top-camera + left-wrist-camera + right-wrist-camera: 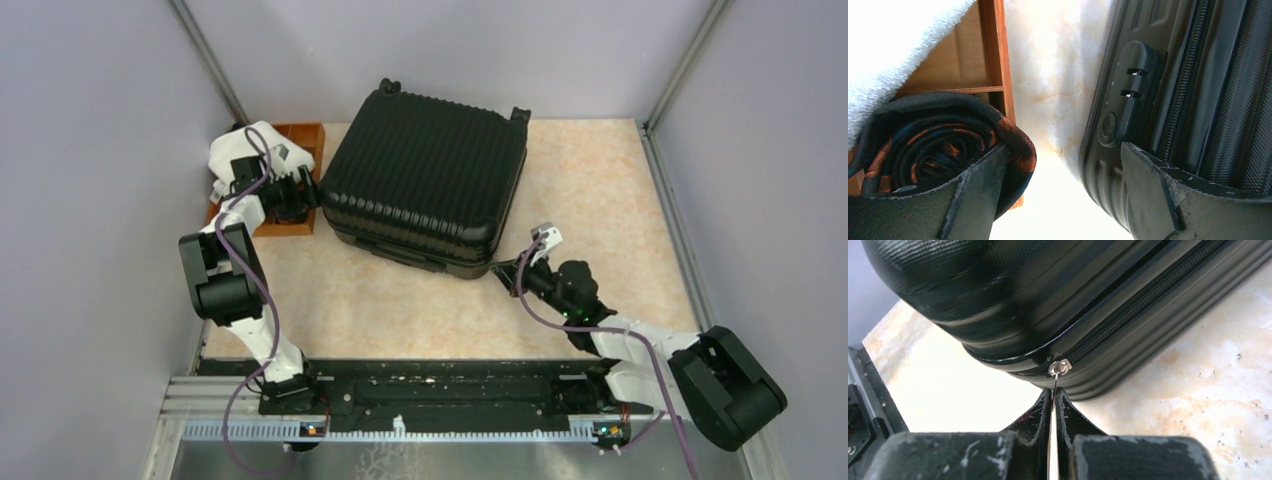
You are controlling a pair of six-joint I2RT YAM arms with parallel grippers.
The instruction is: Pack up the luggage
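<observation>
The luggage (425, 185) is a large black ribbed suitcase lying shut on the table, wheels at its far edge. My right gripper (503, 268) is at its near right corner. In the right wrist view that gripper (1054, 392) is shut on the thin metal zipper pull (1058, 369), which hangs from the slider on the luggage (1023, 300). My left gripper (298, 195) hangs between the wooden tray and the suitcase's left side. In the left wrist view it (1062, 150) stands open with nothing between its fingers, beside the luggage (1198, 90) and its combination lock (1133, 95).
A brown wooden tray (300, 135) stands at the far left, against the wall. Inside it lie a rolled dark and orange tie (938, 145) and a white towel (893, 45). Grey walls close in the table on three sides.
</observation>
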